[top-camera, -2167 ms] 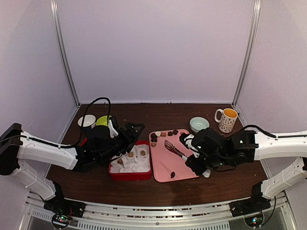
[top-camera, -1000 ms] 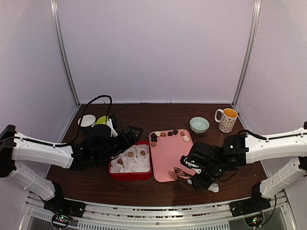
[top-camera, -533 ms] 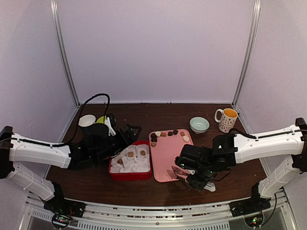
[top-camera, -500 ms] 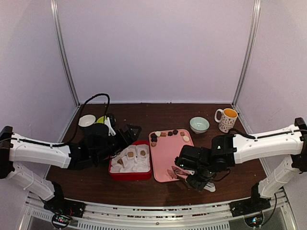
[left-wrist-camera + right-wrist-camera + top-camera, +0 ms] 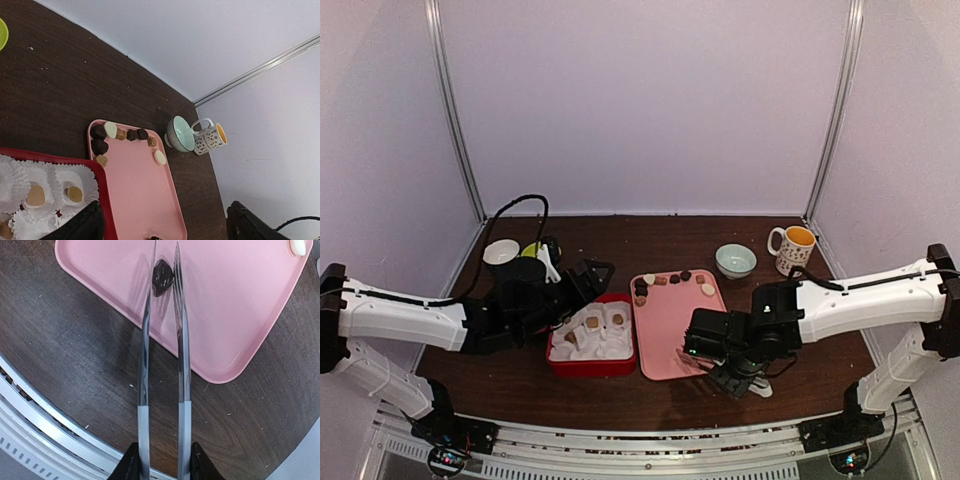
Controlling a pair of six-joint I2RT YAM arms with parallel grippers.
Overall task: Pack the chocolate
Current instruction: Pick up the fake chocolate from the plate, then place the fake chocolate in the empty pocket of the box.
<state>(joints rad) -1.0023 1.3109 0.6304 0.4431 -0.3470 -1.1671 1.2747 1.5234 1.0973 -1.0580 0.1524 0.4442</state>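
Observation:
My right gripper (image 5: pixel 162 460) is shut on the handles of long metal tongs (image 5: pixel 181 340). The tong tips closely flank one dark chocolate (image 5: pixel 162 277) near the front of the pink tray (image 5: pixel 225 315). From above, this gripper (image 5: pixel 725 368) sits at the tray's (image 5: pixel 665 325) front right corner. More chocolate (image 5: pixel 665 281), brown, dark and cream, lines the tray's far end (image 5: pixel 125 135). My left gripper (image 5: pixel 165 227) is open and holds nothing above the red box (image 5: pixel 50 160). Brown pieces (image 5: pixel 36 195) lie in the box's white paper cups.
A pale green bowl (image 5: pixel 734 260) and a patterned mug (image 5: pixel 792 248) stand at the back right. A white bowl (image 5: pixel 501 252) and a yellow-green one (image 5: pixel 533 250) sit at the back left. The table's metal front rail (image 5: pixel 30 405) runs just in front of the tongs.
The right arm has swung from above the tray to its front edge. The tongs have narrowed around the dark piece. The left arm has barely moved.

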